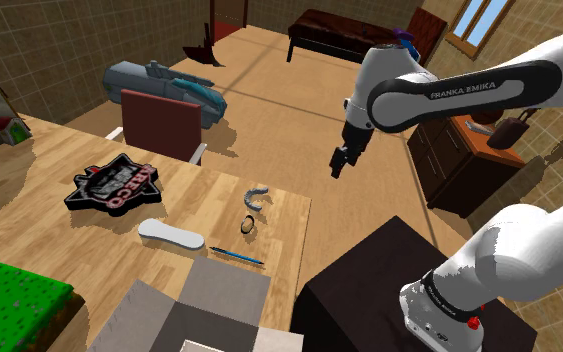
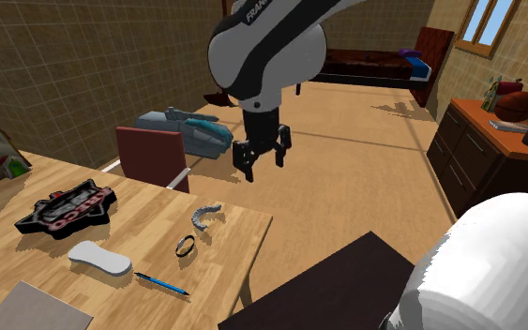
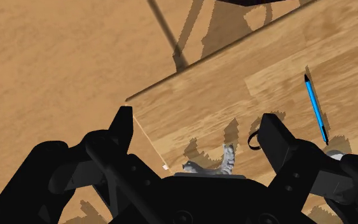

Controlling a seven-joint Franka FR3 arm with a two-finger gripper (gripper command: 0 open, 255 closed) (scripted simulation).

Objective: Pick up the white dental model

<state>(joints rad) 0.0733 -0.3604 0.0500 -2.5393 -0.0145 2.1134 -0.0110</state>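
The dental model (image 1: pixel 255 195) was rendered pale grey, and the table (image 1: pixel 199 195) was given a light wood grain. The pen (image 1: pixel 236 257) was drawn bright blue with a black tip, the chair (image 1: pixel 161 124) dark red, and the gripper (image 2: pixel 264 161) wholly black. The walls (image 2: pixel 65 66) were patterned in tan tiles.

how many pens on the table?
1: a blue pen next to the white oval pad, by the open box; more may be hidden inside the box.
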